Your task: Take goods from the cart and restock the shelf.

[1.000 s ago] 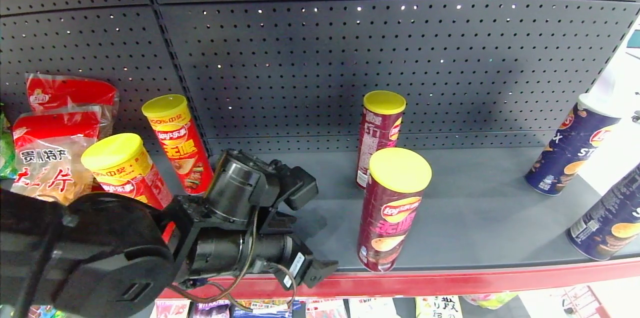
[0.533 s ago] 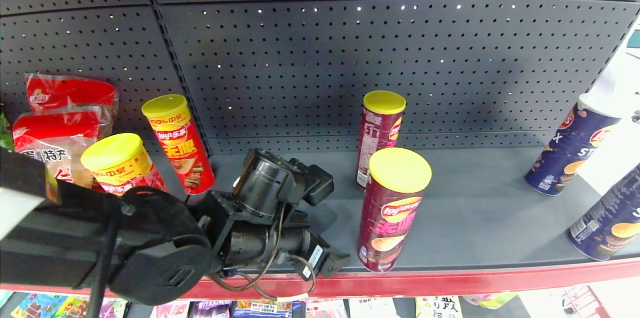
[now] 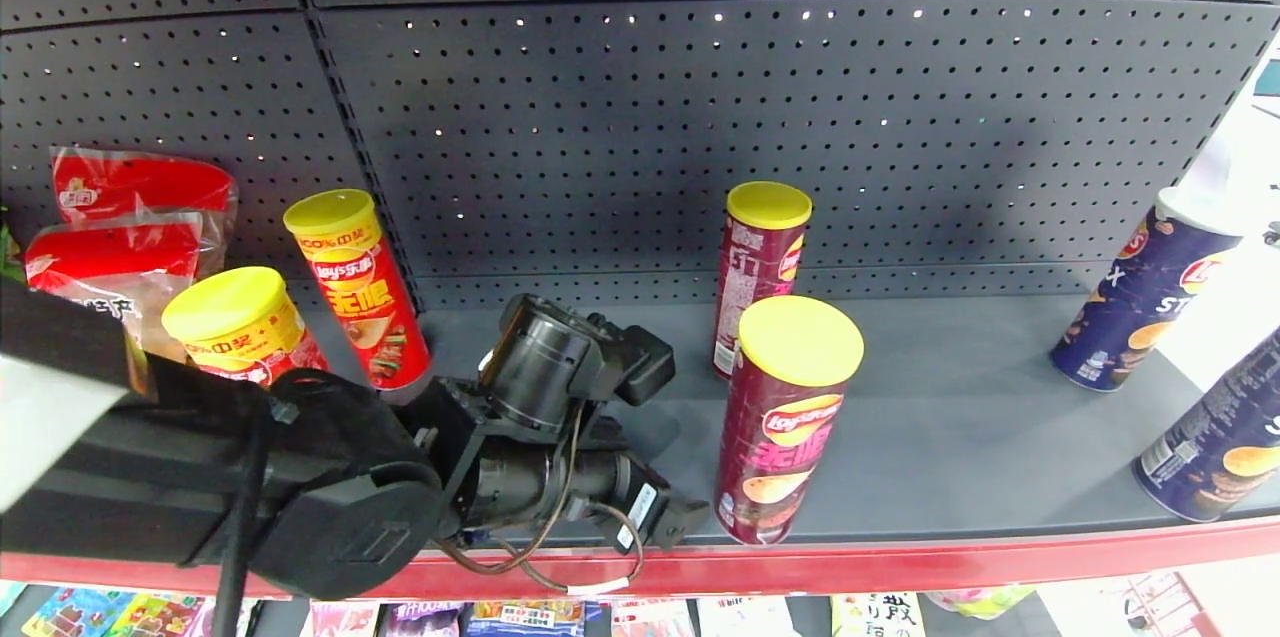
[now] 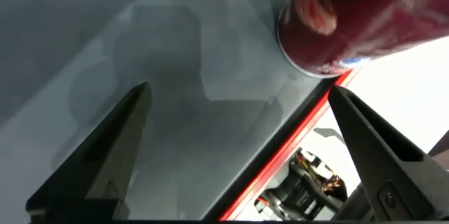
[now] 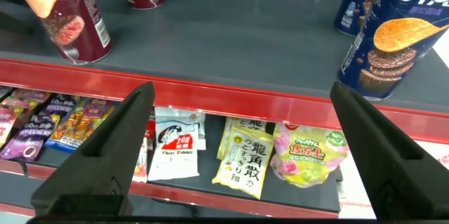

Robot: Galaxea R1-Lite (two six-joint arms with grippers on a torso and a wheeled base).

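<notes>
1. A shop: a dark metal shelf point(image 3: 950, 437) with a perforated back panel point(image 3: 700, 117) and a red front strip point(image 3: 900, 567).
2. Chip cans point(image 3: 780, 437) stand grouped by colour (red, maroon, blue), the nearest just beyond the fingers point(image 4: 105, 161) of the left gripper point(image 4: 240, 89).
3. Printed snack packets point(image 5: 245, 154) line the tier beneath the right gripper point(image 5: 242, 87).

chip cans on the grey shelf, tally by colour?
Red cans: 2
Maroon cans: 2
Navy cans: 2
Total: 6
</notes>
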